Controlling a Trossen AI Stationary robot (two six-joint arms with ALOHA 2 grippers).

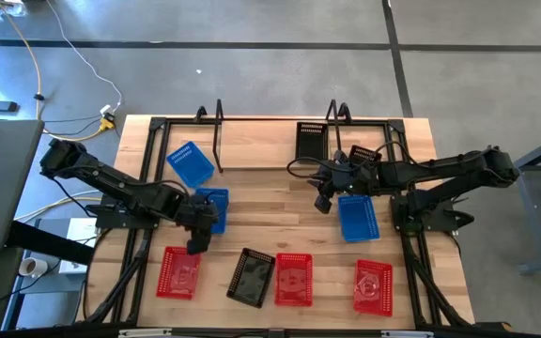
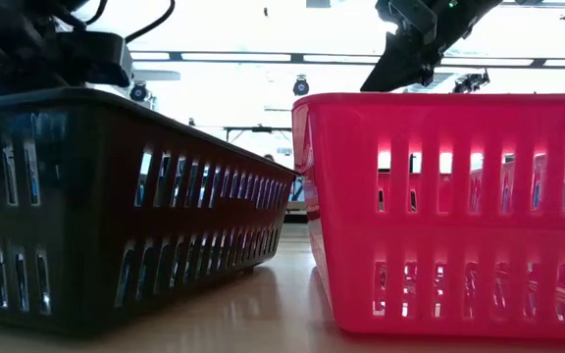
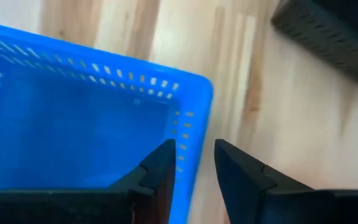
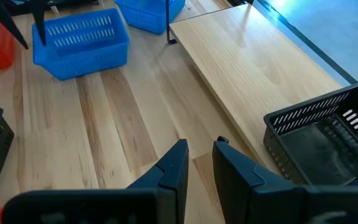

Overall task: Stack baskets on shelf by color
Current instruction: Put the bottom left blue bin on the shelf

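Left gripper (image 3: 191, 168) straddles the rim of a blue basket (image 3: 86, 124), fingers slightly apart, one inside, one outside. Right gripper (image 4: 199, 163), fingers narrowly apart and empty, hovers beside the shelf (image 4: 253, 68); a black basket (image 4: 328, 140) sits on the plank nearby.

Overall light: bright and even on the bench (image 1: 280, 202), daylight-toned.
Low view: ceiling strip lights (image 2: 263, 61) blow out white; the black basket (image 2: 116, 196) stands backlit and dark, the red basket (image 2: 449, 206) glows through.
Shadows: soft, short.
Blur: left wrist view is smeared, the blue basket (image 3: 86, 118) soft.
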